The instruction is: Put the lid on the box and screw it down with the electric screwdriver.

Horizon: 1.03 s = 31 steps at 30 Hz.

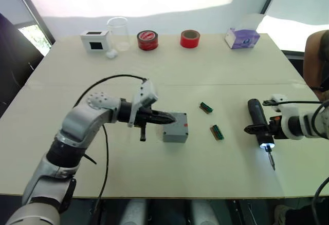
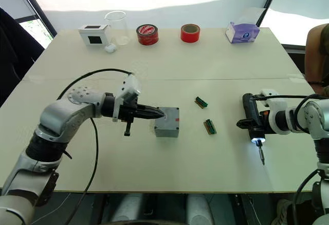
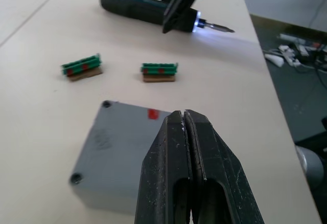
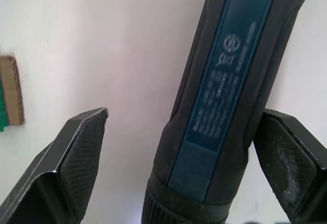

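Note:
The grey box [image 1: 176,128] stands in the middle of the table, with a small red mark [image 3: 152,114] on its top face. That top face is the lid [image 3: 115,147], flat on the box with screw holes at its corners. My left gripper [image 1: 172,117] is shut and empty, its tips over the lid's near edge. The black electric screwdriver [image 1: 258,119] lies on the table to the right, its tip light on and its bit pointing at the front edge. My right gripper [image 4: 186,132] is open around its barrel, one finger [image 4: 84,142] clearly apart from it.
Two green connector strips [image 1: 206,107] [image 1: 216,132] lie between the box and the screwdriver. Along the far edge stand a white box with a black screen [image 1: 94,40], a clear beaker [image 1: 118,32], two red tape rolls [image 1: 147,40] [image 1: 190,38] and a purple tissue box [image 1: 242,38].

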### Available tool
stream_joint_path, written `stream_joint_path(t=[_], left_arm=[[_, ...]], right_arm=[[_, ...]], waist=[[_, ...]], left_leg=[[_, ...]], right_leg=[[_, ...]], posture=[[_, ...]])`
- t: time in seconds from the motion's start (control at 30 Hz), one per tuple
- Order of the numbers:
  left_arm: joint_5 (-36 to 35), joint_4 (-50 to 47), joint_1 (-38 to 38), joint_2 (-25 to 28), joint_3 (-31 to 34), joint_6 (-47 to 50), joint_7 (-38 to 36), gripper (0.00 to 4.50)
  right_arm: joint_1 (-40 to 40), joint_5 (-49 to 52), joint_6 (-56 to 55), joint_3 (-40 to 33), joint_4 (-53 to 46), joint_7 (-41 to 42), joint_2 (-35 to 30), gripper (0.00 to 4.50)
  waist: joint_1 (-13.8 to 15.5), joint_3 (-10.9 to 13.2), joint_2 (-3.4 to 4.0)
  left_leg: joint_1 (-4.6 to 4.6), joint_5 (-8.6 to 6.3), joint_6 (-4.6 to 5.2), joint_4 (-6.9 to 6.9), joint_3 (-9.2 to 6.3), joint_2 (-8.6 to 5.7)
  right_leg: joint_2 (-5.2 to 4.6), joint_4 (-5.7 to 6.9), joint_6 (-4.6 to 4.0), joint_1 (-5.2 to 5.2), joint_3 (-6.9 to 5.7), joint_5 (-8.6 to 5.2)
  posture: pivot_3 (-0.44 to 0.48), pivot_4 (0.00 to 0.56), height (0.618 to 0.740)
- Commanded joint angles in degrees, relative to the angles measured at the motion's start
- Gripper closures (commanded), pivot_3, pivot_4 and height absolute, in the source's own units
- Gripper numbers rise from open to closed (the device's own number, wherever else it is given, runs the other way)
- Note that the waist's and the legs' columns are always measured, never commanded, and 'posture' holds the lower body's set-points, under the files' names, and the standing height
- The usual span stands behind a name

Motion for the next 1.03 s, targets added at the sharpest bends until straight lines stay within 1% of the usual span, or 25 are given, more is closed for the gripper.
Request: stream_joint_path(t=[0.03,0.1,0.17,0.23,0.3,0.37,0.43,0.5,0.57,0.63,0.7,0.77,0.87,1.03], left_arm=[[-5.3,-1.61,4.63,3.96,9.64,6.61,2.78,4.5],[-6.84,-2.78,7.7,6.3,12.51,8.86,3.77,4.5],[-8.5,-4.56,10.06,7.8,13.88,10.59,4.41,4.5],[-10.87,-6.83,13.08,9.31,16.16,13.08,4.99,4.5],[-13.22,-10.96,18.21,12.21,18.07,15.85,4.66,4.5],[-15.53,-15.12,23.27,14.49,18.98,17.81,4.45,4.5],[-17.57,-17.82,27.1,15.56,19.73,19.03,4.94,4.5],[-17.3,-19.13,29.94,16.88,19.47,18.3,5.14,4.5],[-17.06,-20.06,32.48,17.99,19.12,17.43,5.06,4.5],[-17.5,-20.8,34.5,18.32,19.07,16.99,5.28,4.5],[-18.22,-21.5,36.3,17.46,18.91,16.79,6.09,4.5],[-18.87,-21.99,37.51,16.91,19.05,16.66,6.65,4.5],[-19.74,-22.3,38.47,16.63,19.0,16.24,7.24,4.5],[-20.19,-21.59,38.19,15.62,18.13,15.01,8.49,4.5]], right_arm=[[4.3,0.52,-14.94,-11.13,-11.08,7.07,-1.69,0.08],[8.92,0.77,-21.46,-15.27,-16.63,10.5,-0.8,0.08],[12.67,3.56,-23.44,-18.85,-20.69,12.72,1.93,0.08],[16.88,7.05,-22.05,-20.79,-25.02,14.25,3.59,0.08],[22.38,13.04,-18.73,-22.28,-30.62,16.65,5.11,0.08],[26.98,16.77,-16.95,-22.41,-35.18,17.59,5.78,0.08],[30.79,17.83,-16.97,-21.76,-38.42,18.04,5.71,0.08],[34.04,18.69,-16.78,-21.24,-40.52,18.72,5.22,0.08],[37.3,18.85,-17.36,-20.51,-42.57,19.8,4.65,0.08],[40.52,18.59,-18.1,-19.66,-44.43,20.76,4.07,0.08],[45.21,16.94,-19.35,-17.98,-47.13,21.51,3.51,0.08],[48.27,16.39,-20.4,-17.4,-48.97,21.77,3.34,0.08],[49.94,16.15,-21.54,-17.21,-49.97,21.48,3.14,0.08],[50.34,15.25,-22.83,-16.45,-49.83,21.19,2.04,0.08]], waist=[[-0.12,0.0,0.0],[-0.28,0.0,0.0],[-0.08,0.01,-0.05],[0.3,0.01,-0.13],[0.65,0.0,-0.17],[0.8,0.0,-0.17],[1.07,0.0,-0.16],[1.41,-0.01,-0.17],[1.51,-0.02,-0.18],[1.47,-0.02,-0.18],[1.44,-0.02,-0.18],[1.43,-0.02,-0.18],[1.4,-0.03,-0.18],[1.4,-0.04,-0.19]], left_leg=[[0.0,0.0,0.0,0.0,0.0,0.0],[0.01,-0.01,0.01,-0.04,0.0,0.07],[0.02,-0.01,0.01,-0.06,-0.03,0.16],[0.14,0.0,-0.01,-0.01,-0.07,0.17],[0.2,0.0,-0.01,0.03,-0.12,0.14],[0.21,-0.02,0.0,0.02,-0.11,0.13],[0.2,-0.02,0.0,0.01,-0.11,0.13],[0.22,-0.02,-0.02,0.01,-0.12,0.13],[0.23,-0.03,-0.03,0.01,-0.16,0.13],[0.23,-0.03,-0.04,0.01,-0.16,0.13],[0.22,-0.04,-0.04,-0.05,-0.16,0.13],[0.21,-0.05,-0.03,-0.12,-0.16,0.13],[0.2,-0.05,-0.03,-0.12,-0.16,0.13],[0.22,-0.05,-0.03,-0.12,-0.16,0.13]], right_leg=[[0.0,0.02,0.0,-0.02,0.0,0.0],[0.08,0.05,0.01,-0.07,0.04,-0.02],[0.2,0.05,0.01,-0.05,0.05,-0.02],[0.19,0.08,0.01,0.11,0.05,-0.02],[0.13,0.07,0.01,0.25,0.01,-0.02],[-0.09,0.05,0.0,0.23,0.06,-0.02],[-0.15,0.04,-0.01,0.2,0.08,-0.02],[-0.19,0.03,-0.03,0.23,0.08,-0.02],[-0.22,-0.06,-0.27,0.28,0.04,-0.09],[-0.25,-0.15,-0.33,0.32,0.03,-0.09],[-0.27,-0.27,-0.34,0.33,0.04,-0.09],[-0.27,-0.37,-0.34,0.33,0.03,-0.09],[-0.28,-0.4,-0.34,0.33,0.03,-0.09],[-0.28,-0.43,-0.39,0.35,0.03,-0.06]], posture=[[0.0,0.15,0.74],[0.0,0.15,0.74],[0.0,0.15,0.74],[0.0,0.15,0.74],[0.0,0.15,0.74],[0.0,0.15,0.74],[0.0,0.15,0.74],[0.0,0.15,0.74],[0.0,0.15,0.74],[0.0,0.15,0.74],[0.0,0.15,0.74],[0.0,0.15,0.74],[0.0,0.15,0.74],[0.0,0.15,0.74]])
